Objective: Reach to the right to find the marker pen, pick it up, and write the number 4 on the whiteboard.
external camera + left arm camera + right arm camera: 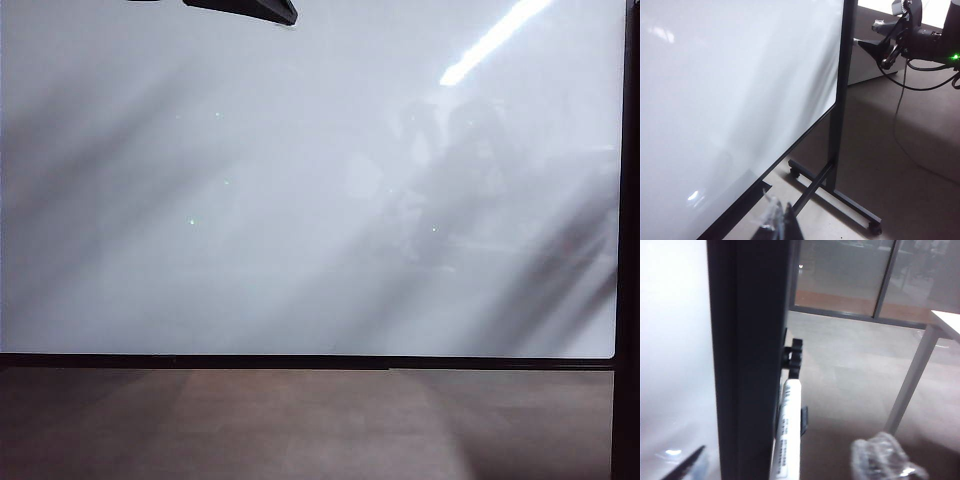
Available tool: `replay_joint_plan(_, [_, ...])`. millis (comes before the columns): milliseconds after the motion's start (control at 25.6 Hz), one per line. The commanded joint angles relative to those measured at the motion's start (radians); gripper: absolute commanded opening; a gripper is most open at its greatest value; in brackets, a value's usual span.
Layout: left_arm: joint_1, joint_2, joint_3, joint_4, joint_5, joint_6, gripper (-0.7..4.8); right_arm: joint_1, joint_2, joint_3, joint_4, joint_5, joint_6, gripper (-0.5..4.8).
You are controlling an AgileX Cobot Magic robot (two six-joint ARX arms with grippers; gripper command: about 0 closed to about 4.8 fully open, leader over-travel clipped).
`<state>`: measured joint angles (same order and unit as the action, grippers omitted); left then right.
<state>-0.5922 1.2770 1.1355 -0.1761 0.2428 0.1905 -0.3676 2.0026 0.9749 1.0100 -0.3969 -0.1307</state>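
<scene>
A grey-brown floor [300,425] of large smooth tiles runs under the scene, dim and crossed by soft shadows. In the right wrist view, glass panels [840,275] in dark frames close off the far side of the room, with a reddish strip along their base. A white bench [945,320] on a pale slanted leg [910,385] stands nearby

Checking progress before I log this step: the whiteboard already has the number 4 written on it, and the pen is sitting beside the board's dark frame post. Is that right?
Not quite. The whiteboard is blank: the exterior view shows only reflections and a light streak, no 4. The rest holds: the right wrist view shows the pen beside the frame post.
</scene>
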Motion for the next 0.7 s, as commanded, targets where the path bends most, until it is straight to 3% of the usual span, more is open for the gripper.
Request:
replay_joint_plan(39, [0.001, -0.002, 0.004, -0.013, 0.004, 0.004, -0.05, 0.0, 0.002, 0.003, 0.005, -0.003, 0.034, 3.58])
replay_joint_plan(312, [0.001, -0.002, 0.003, -0.019, 0.004, 0.005, -0.05, 0.003, 0.019, 0.004, 0.006, -0.031, 0.034, 3.49])
replay_joint_plan(430, [0.001, -0.002, 0.003, -0.019, 0.003, 0.005, -0.05, 0.003, 0.026, 0.008, 0.012, -0.027, 0.034, 2.06])
replay_joint_plan(703, [0.001, -0.002, 0.003, -0.021, 0.001, 0.005, -0.05, 0.002, 0.031, 0.016, 0.012, -0.02, 0.034, 2.07])
